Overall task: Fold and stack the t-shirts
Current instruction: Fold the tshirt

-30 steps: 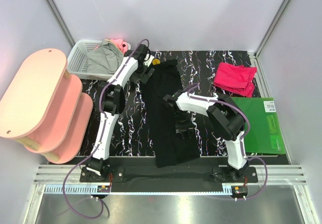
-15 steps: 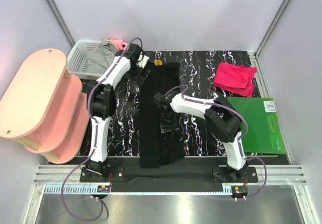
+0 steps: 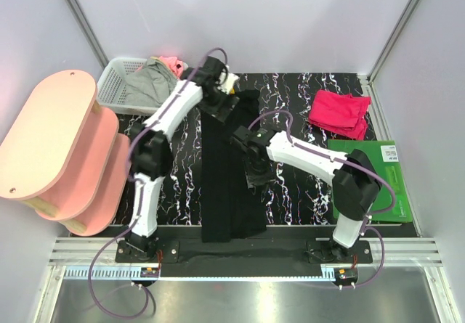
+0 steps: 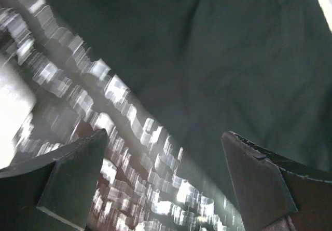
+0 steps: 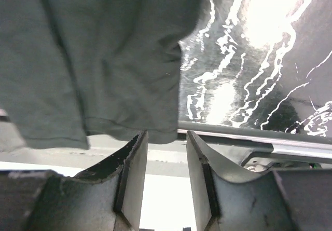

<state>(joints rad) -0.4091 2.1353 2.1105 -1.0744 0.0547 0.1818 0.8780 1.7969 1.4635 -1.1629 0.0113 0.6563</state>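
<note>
The black t-shirt (image 3: 229, 185) lies as a long narrow strip down the middle of the marble table (image 3: 290, 98); its print does not show. My left gripper (image 3: 219, 104) is open and empty over the shirt's far end; in the left wrist view (image 4: 163, 137) black cloth (image 4: 233, 59) lies just beyond the fingers. My right gripper (image 3: 259, 169) is open and empty at the shirt's right edge; in the right wrist view (image 5: 166, 135) the shirt's hem (image 5: 104, 59) hangs ahead of the jaws. The folded crimson-pink t-shirt (image 3: 339, 112) lies at the back right.
A flat green board (image 3: 374, 181) lies at the right edge. A white lattice basket (image 3: 120, 83) with grey and pink cloth stands at the back left. A pink tiered shelf (image 3: 58, 149) stands at the left. Grey walls enclose the table.
The black shirt was dragged left and now lies still. My left gripper has swung right over the shirt's far end. My right gripper has risen off the cloth.
</note>
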